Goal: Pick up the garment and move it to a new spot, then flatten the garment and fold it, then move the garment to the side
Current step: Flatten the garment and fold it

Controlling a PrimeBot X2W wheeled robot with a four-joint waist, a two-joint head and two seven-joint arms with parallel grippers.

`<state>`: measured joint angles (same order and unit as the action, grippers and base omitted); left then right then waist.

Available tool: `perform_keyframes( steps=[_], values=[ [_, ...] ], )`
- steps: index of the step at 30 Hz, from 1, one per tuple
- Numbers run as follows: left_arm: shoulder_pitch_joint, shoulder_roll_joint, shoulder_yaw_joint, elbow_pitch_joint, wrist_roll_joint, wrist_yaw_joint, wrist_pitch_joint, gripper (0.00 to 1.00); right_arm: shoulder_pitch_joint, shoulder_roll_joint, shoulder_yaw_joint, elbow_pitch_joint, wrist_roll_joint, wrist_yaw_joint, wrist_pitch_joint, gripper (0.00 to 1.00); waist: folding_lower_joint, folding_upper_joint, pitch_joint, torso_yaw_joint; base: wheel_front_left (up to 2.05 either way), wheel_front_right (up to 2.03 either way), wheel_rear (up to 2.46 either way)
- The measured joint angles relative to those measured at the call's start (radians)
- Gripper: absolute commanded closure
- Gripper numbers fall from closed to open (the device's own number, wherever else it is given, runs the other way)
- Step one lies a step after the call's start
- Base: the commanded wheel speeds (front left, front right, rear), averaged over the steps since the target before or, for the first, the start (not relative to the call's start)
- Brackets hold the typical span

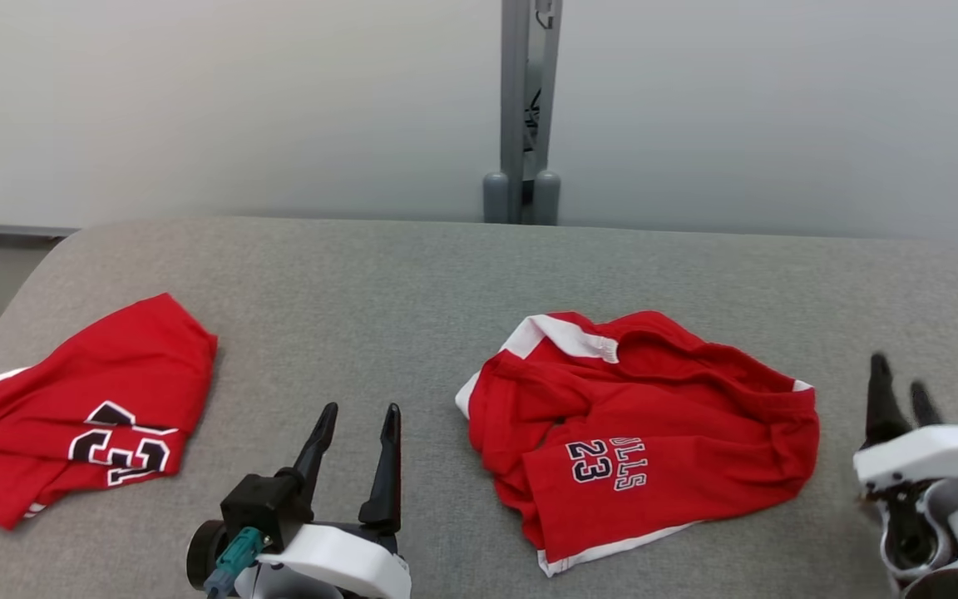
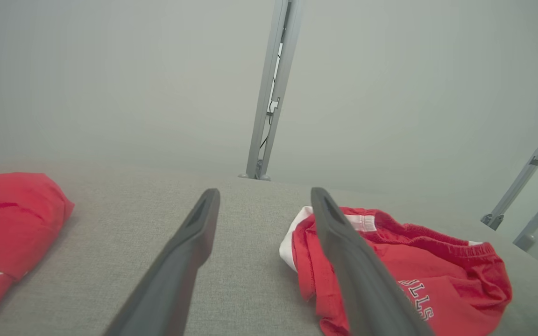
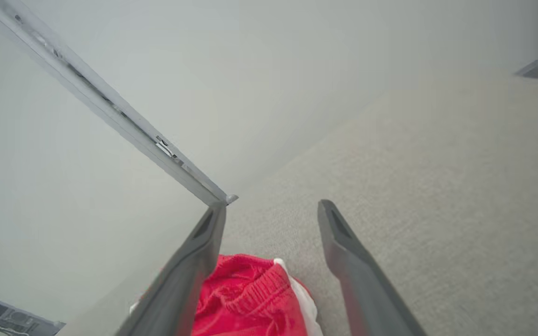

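A crumpled pair of red shorts [image 1: 645, 424] with white trim and the number 23 lies right of centre on the grey table [image 1: 412, 283]. From the left wrist the shorts [image 2: 418, 270] show at the right, and from the right wrist a waistband corner of the shorts [image 3: 250, 298] sits low between the fingers. My left gripper [image 1: 358, 413] hovers open to the left of the shorts, apart from them, nothing in it. My right gripper [image 1: 901, 377] stands open just off their right edge, also holding nothing.
A second red garment [image 1: 80, 408], folded, with a large 23, lies at the table's left edge; the left wrist sees that garment [image 2: 12, 224] at far left. A grey post [image 1: 525, 108] rises behind the table's far edge. Bare cloth lies between the two garments.
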<state>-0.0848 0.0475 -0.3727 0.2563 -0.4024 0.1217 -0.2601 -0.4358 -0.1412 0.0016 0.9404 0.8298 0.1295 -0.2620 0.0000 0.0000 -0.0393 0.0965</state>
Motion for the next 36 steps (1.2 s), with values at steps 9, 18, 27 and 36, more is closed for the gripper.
perform_keyframes(
  steps=[9,18,27,36],
  values=[
    [0.001,0.001,-0.001,-0.009,0.006,0.009,0.000,0.00,0.248,-0.002,0.011,-0.589,-0.261,0.000,-0.002,0.00,0.0000,0.0000,-0.017,-0.055,0.00,0.00,0.00],
    [0.004,0.001,-0.002,0.068,0.014,0.049,0.000,0.00,0.363,0.071,0.036,-0.677,-0.361,0.000,-0.002,0.00,0.0000,0.0000,-0.010,-0.104,0.00,0.00,0.00],
    [-0.178,0.000,-0.086,0.393,0.057,0.019,0.005,0.00,0.331,0.085,0.068,-0.651,-0.336,0.000,-0.002,0.00,0.0000,0.0000,0.035,-0.183,0.00,0.00,0.00],
    [-0.364,0.000,-0.140,0.675,0.023,-0.033,0.055,0.00,0.312,0.087,0.079,-0.627,-0.336,0.000,-0.002,0.00,0.0000,0.0000,0.085,-0.251,0.00,0.00,0.00]
  ],
)
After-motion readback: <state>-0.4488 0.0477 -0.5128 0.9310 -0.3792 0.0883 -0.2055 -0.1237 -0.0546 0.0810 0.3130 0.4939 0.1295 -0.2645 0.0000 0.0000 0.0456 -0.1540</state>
